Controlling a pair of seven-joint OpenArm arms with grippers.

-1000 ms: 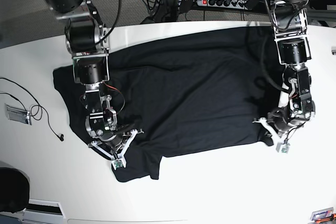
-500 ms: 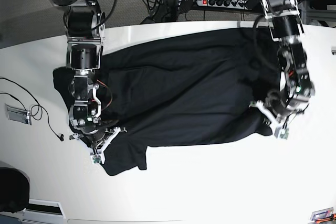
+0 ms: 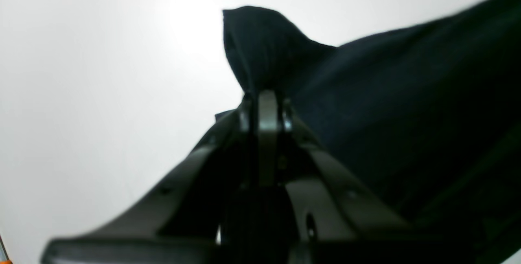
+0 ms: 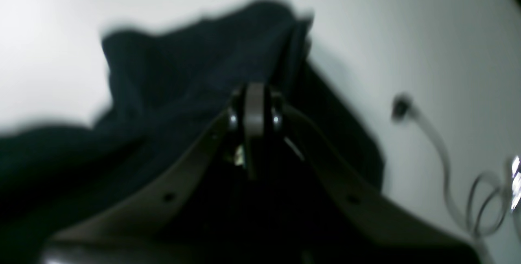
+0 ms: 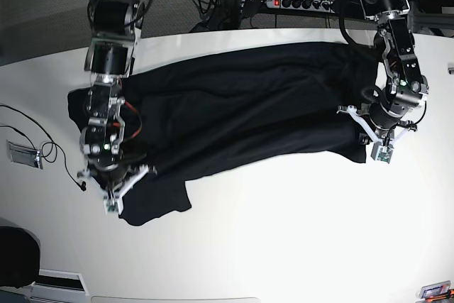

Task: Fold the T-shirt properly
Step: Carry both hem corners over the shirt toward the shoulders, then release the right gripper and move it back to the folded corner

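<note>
- the black t-shirt (image 5: 241, 111) lies spread across the white bench (image 5: 284, 239), long side running left to right in the base view, with its near edge lifted and bunched at both ends.
- the left gripper (image 5: 381, 148), on the right of the base view, has its jaws closed tight on the t-shirt's near corner; in the left wrist view a peak of cloth (image 3: 260, 48) stands up out of the pinched tips.
- the right gripper (image 5: 112, 200), on the left of the base view, has its jaws clamped on the t-shirt's other near edge; the right wrist view is blurred, but dark fabric (image 4: 183, 72) fans out from the tips.
- a loose flap of the t-shirt (image 5: 159, 207) lies on the bench just beside the right gripper.
- a thin cable (image 5: 50, 150) curls on the bench near its left edge, apart from the cloth.
</note>
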